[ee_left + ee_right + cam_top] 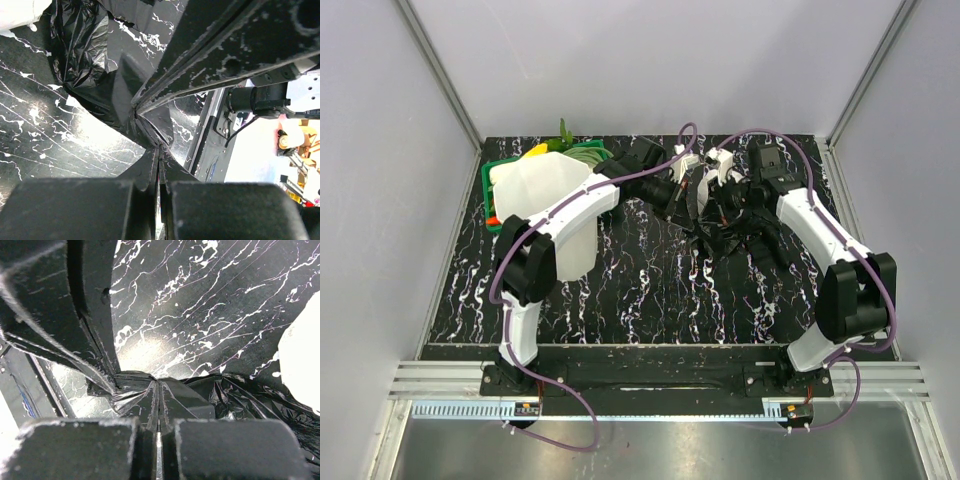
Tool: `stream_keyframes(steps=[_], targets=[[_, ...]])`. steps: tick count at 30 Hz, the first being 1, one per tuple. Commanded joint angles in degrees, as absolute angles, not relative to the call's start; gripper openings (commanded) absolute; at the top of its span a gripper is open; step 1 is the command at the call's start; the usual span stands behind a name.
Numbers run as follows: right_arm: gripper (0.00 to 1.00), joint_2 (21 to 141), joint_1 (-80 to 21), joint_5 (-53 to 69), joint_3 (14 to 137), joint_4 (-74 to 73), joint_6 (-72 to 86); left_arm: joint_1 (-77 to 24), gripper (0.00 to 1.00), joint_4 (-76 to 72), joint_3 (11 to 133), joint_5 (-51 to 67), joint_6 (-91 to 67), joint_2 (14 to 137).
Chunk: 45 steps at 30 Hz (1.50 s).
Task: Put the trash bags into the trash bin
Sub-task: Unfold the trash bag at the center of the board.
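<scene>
Where each arm's jaws meet, the trash bag (235, 395) is pinched between them.

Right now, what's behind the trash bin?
A green basket holding vegetables sits behind the trash bin. The bin covers most of it, so the rest of its contents are hidden.

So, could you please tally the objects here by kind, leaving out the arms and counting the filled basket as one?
Black trash bag: 1
White trash bin: 1
Green basket: 1
White roll: 1
Total: 4
</scene>
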<state>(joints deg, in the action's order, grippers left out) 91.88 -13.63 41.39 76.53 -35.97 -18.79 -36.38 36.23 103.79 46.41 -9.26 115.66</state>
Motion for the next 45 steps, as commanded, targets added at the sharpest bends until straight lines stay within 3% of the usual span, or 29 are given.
stream_keyframes(steps=[1,3,8,13,18,24,38,45], targets=[[0.00,88.7,-14.0,37.9,74.8,-32.3,-18.3,-36.5,0.00,34.4,104.1,51.8,-7.4,112.5],[0.00,88.2,-14.0,37.4,74.2,-31.9,-18.0,-36.4,0.03,34.4,103.9,53.1,-6.5,112.2],[0.00,87.2,-14.0,36.5,73.3,-31.3,-17.7,-36.3,0.24,34.8,103.7,55.1,-4.1,111.2],[0.00,86.0,-14.0,36.0,73.0,-30.9,-17.4,-36.1,0.31,35.0,103.7,55.8,-3.3,111.0],[0.00,85.3,-13.9,35.8,74.1,-31.3,-16.6,-34.5,0.55,36.9,102.8,56.6,-0.4,110.7],[0.00,86.0,-13.4,38.6,74.9,-32.1,-15.4,-31.5,0.70,36.4,100.3,58.7,4.5,109.2],[0.00,87.7,-10.7,43.4,76.3,-33.5,-13.8,-30.5,0.66,34.6,98.2,61.2,10.8,109.6],[0.00,87.9,-10.6,43.8,76.3,-34.3,-14.1,-30.5,0.49,34.9,101.4,61.1,10.5,111.6]])
